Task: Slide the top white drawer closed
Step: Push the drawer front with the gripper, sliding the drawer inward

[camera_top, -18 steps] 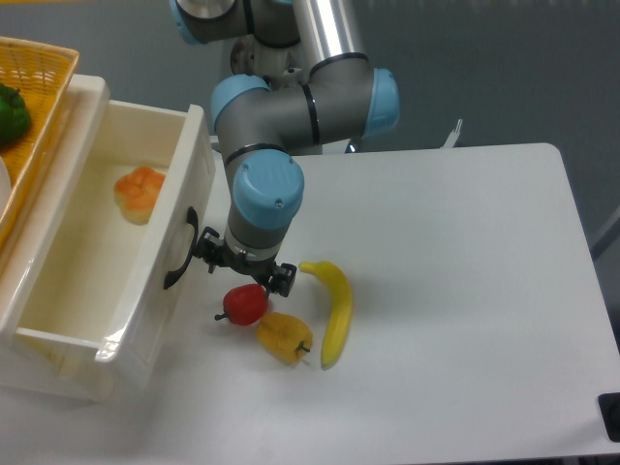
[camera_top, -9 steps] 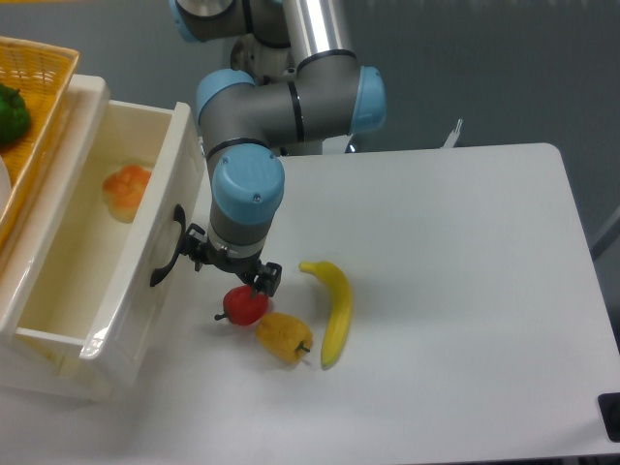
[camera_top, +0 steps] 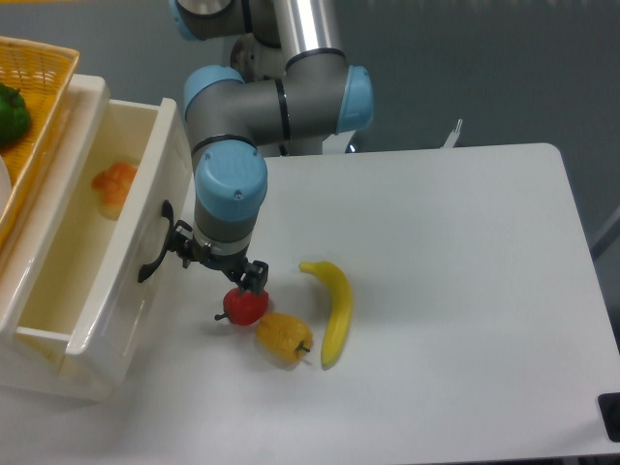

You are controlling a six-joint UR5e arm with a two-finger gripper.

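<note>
The top white drawer (camera_top: 124, 266) stands partly pulled out at the left, its cream interior open to view with an orange piece of food (camera_top: 113, 187) inside. A black curved handle (camera_top: 155, 254) sits on its front panel. My gripper (camera_top: 218, 263) points down right beside that panel, with its left black part against the handle. The black fingers show below the blue wrist, and the jaws stand wide open.
A red pepper (camera_top: 246, 304) lies just below the gripper, with a yellow pepper (camera_top: 283, 336) and a banana (camera_top: 334, 310) to its right. A wicker basket (camera_top: 44, 92) holding a green vegetable (camera_top: 10, 112) sits on top of the cabinet at the far left.
The gripper has moved left, and the drawer front and handle have gone left with it, so less of the drawer sticks out. The orange food has shifted left with the drawer.
</note>
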